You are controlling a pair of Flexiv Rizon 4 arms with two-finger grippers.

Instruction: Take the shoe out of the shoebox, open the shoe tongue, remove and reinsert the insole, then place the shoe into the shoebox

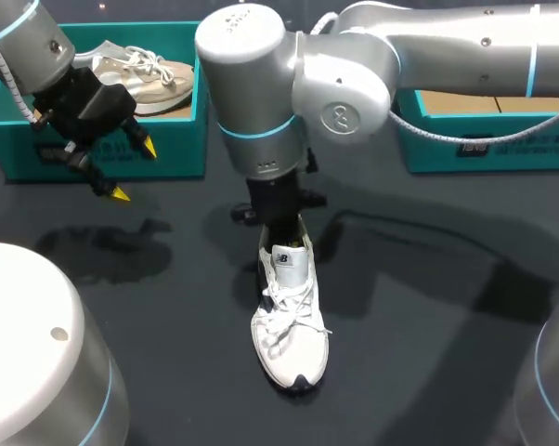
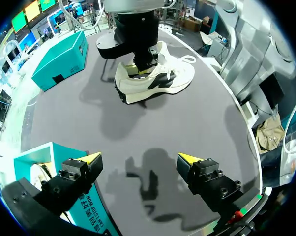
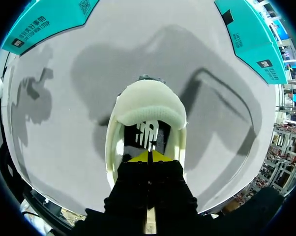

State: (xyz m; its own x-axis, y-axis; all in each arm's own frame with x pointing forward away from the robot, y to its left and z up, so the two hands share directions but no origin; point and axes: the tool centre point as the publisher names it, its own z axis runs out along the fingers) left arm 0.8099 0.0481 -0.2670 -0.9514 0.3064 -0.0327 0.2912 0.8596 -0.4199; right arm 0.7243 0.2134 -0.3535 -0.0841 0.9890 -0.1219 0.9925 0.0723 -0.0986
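A white sneaker (image 1: 291, 325) with a dark toe tip stands upright on the dark table, toe toward the front edge. My right arm reaches past the middle, and its gripper (image 3: 149, 156) is shut, tips together inside the sneaker's opening (image 3: 148, 132) just behind the tongue. In the left wrist view the sneaker (image 2: 155, 78) lies ahead with the right arm's black gripper body over its heel. My left gripper (image 1: 134, 171) hangs open and empty in front of the left teal shoebox (image 1: 94, 139), well left of the sneaker. Its fingers (image 2: 91, 158) stand wide apart over bare table.
The left shoebox holds a beige sneaker (image 1: 145, 74). A second teal box (image 1: 484, 139) stands at the back right, behind the right arm. The two robot bases (image 1: 38, 362) fill the front corners.
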